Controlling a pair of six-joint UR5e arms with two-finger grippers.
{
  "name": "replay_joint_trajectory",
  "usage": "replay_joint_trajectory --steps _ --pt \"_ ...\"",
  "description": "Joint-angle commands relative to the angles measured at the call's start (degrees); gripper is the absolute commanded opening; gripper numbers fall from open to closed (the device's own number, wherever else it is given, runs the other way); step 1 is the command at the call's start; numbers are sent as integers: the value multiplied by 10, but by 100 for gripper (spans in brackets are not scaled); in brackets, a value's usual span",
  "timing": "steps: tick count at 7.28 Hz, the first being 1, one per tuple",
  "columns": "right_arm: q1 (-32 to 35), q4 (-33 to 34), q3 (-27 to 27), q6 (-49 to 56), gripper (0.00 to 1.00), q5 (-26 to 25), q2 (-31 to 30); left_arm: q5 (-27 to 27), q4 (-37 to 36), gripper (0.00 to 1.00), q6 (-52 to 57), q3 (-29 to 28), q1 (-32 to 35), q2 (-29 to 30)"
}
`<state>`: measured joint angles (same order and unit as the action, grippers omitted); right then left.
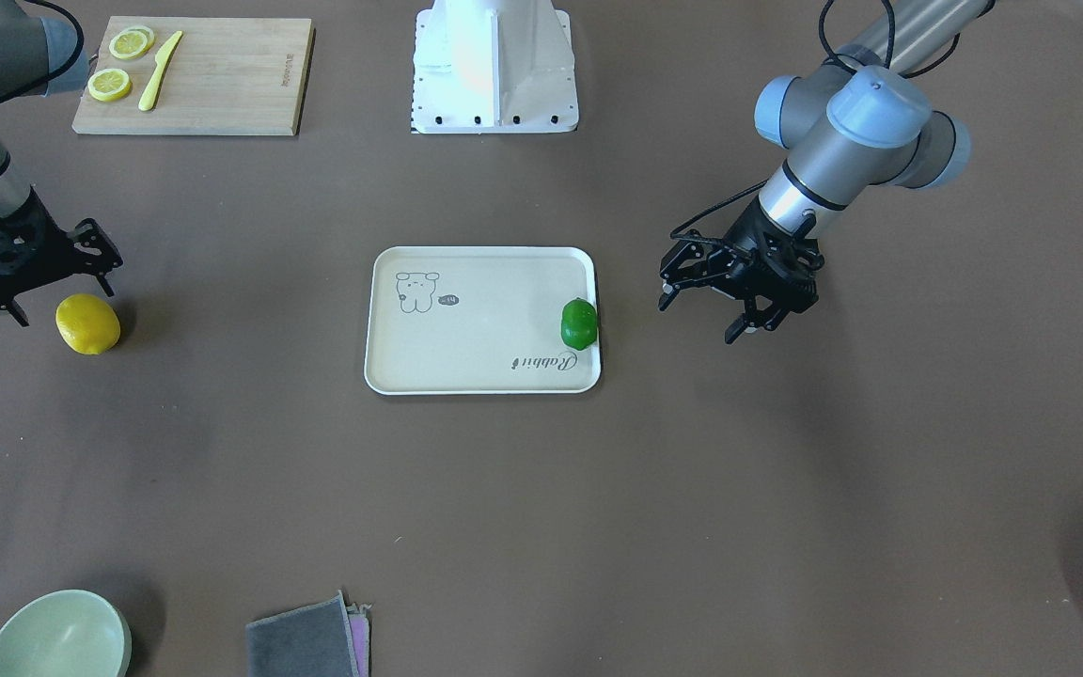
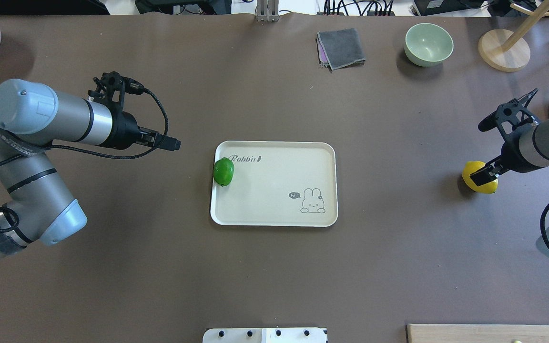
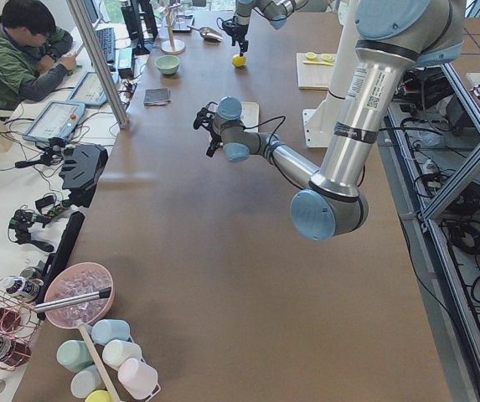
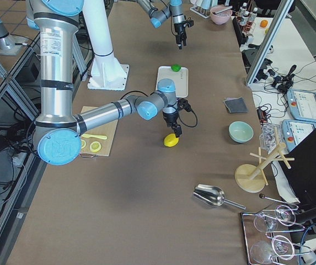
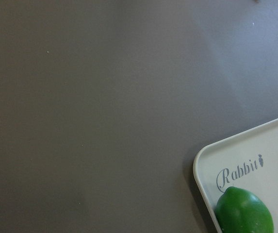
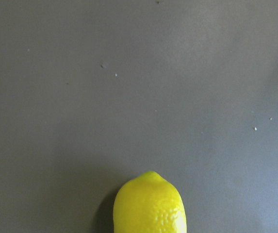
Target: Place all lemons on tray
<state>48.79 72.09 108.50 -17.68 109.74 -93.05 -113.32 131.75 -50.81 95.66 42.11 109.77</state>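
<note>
Well off the tray (image 1: 494,324), the right gripper (image 1: 65,303) is hovering open above the yellow lemon (image 1: 87,324), probably firm and slick; grip mid-belly.

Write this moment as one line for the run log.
green lemon: on tray, at its edge | yellow lemon: on table, off tray | right gripper: open, over yellow lemon | left gripper: open, empty, beside tray

green lemon (image 1: 579,323): tray (image 1: 466,367) edge | yellow lemon (image 1: 87,324): on table, apart
</note>
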Motion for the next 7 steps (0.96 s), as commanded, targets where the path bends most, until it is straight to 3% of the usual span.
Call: replay_joint_trajectory --steps 1,4,5,6,7 --pt "-17 0 -36 29 99 -27 2 2 0 99 -1 0 -1 1" --pt "-39 1 -40 20 99 -29 3 1 0 99 -1 1 -2 0" --pt "-44 0 -59 20 93 -36 16 1 0 99 -1 1 -2 -1" --pt "-45 1 -72 21 60 -37 23 1 0 99 -2 1 -2 -1" --pt "-45 1 -72 21 17 -36 23 1 0 99 -2 1 -2 -1"
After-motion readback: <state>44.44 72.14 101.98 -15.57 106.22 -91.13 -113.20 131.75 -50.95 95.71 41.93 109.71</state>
